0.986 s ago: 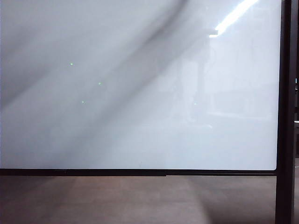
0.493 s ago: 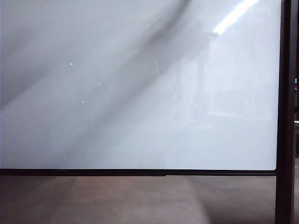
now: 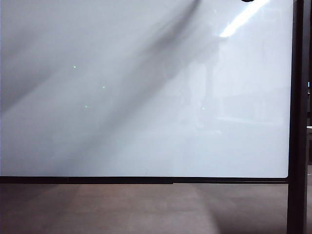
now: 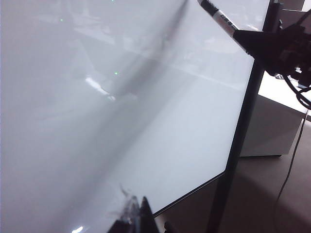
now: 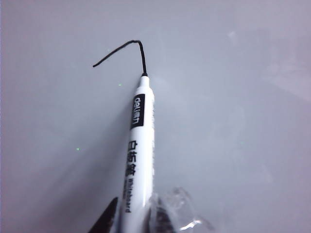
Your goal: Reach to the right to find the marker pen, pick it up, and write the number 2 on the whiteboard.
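The right gripper [image 5: 138,221] is closed on the pen [image 5: 137,145], its dark finger [image 5: 104,221] on one side of the barrel and a clear pad [image 5: 172,213] on the other, gripping the pen near its back end. The pen's white barrel carries a black label and dark print, and its dark tip touches the board [image 5: 233,121] at the end of a thin black stroke [image 5: 124,51]. That stroke rises from a low end, bends at a corner and drops to the tip: the top arc of the 2, with no base line drawn.

From the left wrist view, the same right gripper [image 4: 262,41] shows as a dark mass with cables near the board's black side frame [image 4: 243,126], holding the pen [image 4: 218,17] slanted toward the white surface high up by that edge.

The left gripper [image 4: 138,218] is held away from the board's lower frame; only its fingertips show, a clear pad and a dark finger lying close together with nothing between them.

In the exterior view the board [image 3: 146,122] fills most of the frame, glossy, with a bright streak at the upper right, a broad diagonal shadow and a few green specks [image 3: 103,87]. A dark sliver at the top edge is all that shows of the arm there.
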You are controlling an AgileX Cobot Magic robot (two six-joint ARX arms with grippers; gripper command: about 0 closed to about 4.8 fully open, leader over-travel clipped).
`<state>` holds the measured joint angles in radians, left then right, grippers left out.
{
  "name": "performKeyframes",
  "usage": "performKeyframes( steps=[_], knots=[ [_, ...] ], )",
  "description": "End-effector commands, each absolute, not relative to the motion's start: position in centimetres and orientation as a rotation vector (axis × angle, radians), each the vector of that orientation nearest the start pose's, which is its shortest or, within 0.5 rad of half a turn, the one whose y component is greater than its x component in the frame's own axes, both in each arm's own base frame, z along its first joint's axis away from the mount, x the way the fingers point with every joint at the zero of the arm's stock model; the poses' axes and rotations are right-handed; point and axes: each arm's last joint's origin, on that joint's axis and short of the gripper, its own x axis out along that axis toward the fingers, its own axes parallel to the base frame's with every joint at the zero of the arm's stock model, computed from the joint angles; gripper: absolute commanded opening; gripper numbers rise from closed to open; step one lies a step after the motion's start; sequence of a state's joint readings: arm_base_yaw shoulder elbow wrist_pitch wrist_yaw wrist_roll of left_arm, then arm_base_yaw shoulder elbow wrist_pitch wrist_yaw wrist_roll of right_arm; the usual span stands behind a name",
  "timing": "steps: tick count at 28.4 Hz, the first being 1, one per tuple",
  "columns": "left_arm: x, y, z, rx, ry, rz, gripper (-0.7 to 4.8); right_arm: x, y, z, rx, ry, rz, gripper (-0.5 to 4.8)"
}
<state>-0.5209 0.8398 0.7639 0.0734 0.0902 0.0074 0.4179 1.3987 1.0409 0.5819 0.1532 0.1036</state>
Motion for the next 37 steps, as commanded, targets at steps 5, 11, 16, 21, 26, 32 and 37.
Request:
performKeyframes(
  steps=[5, 11, 16, 21, 26, 32, 37],
  knots=[
    [16.2, -9.6, 34.5, 0.007, -0.022, -0.613, -0.05, 29.1, 12.4, 35.9, 0.165, -0.195, 0.273, 0.40],
    [16.2, -9.6, 34.5, 0.007, -0.021, -0.613, -0.05, 28.1, 12.0, 37.0, 0.174, -0.225, 0.275, 0.41],
    [16.2, -9.6, 34.5, 0.008, -0.021, -0.613, -0.05, 26.7, 11.4, 38.1, 0.173, -0.221, 0.280, 0.40],
    [16.2, -9.6, 34.5, 0.007, -0.021, -0.613, -0.05, 25.9, 11.3, 38.4, 0.154, -0.187, 0.365, 0.40],
    [16.2, -9.6, 34.5, 0.007, -0.021, -0.613, -0.05, 26.2, 11.6, 38.0, 0.146, -0.174, 0.411, 0.41],
    [16.2, -9.6, 34.5, 0.007, -0.022, -0.613, -0.05, 27.7, 12.2, 36.8, 0.144, -0.165, 0.411, 0.44],
    [16.2, -9.6, 34.5, 0.007, -0.021, -0.613, -0.05, 28.3, 12.5, 36.6, 0.154, -0.212, 0.413, 0.44]
  ],
)
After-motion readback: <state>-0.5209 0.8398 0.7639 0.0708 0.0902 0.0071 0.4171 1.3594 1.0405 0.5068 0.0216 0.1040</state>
